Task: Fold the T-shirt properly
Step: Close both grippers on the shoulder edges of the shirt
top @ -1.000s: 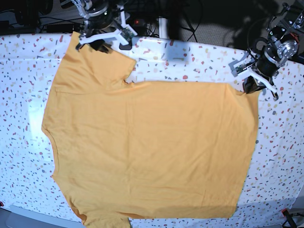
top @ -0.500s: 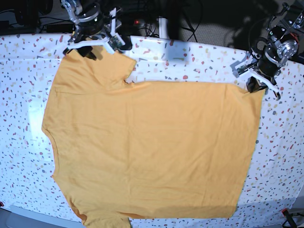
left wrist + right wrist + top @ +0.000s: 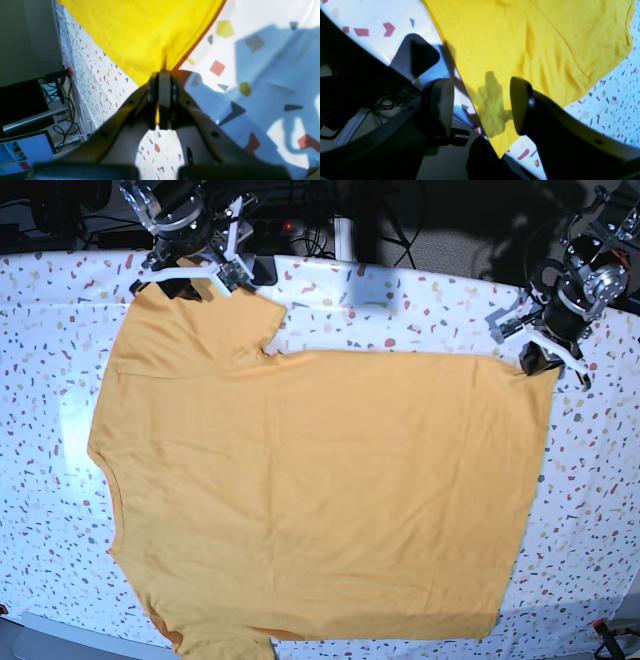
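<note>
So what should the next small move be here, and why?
Probably lower the right arm's open jaws and close them on the orange-yellow T-shirt's sleeve. They stand apart above that sleeve with nothing between them, while the left arm's jaws are already shut on the shirt's opposite upper corner, so a second grip would likely let both arms fold together.

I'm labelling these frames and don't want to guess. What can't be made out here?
- T-shirt: its underside is hidden against the tablecloth; base view.
- Left gripper: the cloth between its fingertips is hidden by the fingers; left wrist view.
- Laptop screen: cut off by the frame's left edge; left wrist view.
</note>
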Robot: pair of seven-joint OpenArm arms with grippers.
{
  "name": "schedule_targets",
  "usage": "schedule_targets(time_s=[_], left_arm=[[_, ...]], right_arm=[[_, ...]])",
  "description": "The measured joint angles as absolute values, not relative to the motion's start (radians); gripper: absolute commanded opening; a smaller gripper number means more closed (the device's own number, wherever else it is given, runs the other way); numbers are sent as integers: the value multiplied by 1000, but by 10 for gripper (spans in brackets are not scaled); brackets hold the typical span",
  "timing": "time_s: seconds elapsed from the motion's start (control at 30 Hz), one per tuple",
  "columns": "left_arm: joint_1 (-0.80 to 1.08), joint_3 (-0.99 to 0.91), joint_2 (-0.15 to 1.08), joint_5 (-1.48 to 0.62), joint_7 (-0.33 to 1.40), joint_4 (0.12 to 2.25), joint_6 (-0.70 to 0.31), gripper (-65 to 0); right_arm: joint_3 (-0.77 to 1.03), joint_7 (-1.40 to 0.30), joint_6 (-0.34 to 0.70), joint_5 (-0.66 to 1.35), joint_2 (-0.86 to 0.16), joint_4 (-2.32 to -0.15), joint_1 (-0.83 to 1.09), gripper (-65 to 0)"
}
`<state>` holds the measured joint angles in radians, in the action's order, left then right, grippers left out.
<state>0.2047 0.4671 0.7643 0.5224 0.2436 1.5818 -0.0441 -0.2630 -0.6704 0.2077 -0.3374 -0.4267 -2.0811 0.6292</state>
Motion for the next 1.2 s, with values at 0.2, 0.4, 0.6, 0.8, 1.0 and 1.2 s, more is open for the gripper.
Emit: schedule_targets(time_s=[0.2,0.4,0.6,0.8,1.0,1.2], left_arm=[[205,467,765,522,244,1582,-44,-650],[205,467,764,519,244,1582,-44,-650],[205,467,764,474,244,1582,-44,-650],[205,467,764,474,244,1582,-44,-650],[205,467,764,474,244,1582,-44,-650],[205,467,764,474,244,1582,-44,-650]], right_arm=[[-263,-671,208,-344,-426,-2029,629,-299],[-263,-673,208,-413,-427,-2011,628,-299],[-239,-670,208,-411,-426,-1988,626,-299],[-167,-656,208,-412,-426,-1962,626,-299],[-135,-659,208,-413,-426,-1959,627,-299],[-135,-644,211,-413,-426,-1958,627,-299]])
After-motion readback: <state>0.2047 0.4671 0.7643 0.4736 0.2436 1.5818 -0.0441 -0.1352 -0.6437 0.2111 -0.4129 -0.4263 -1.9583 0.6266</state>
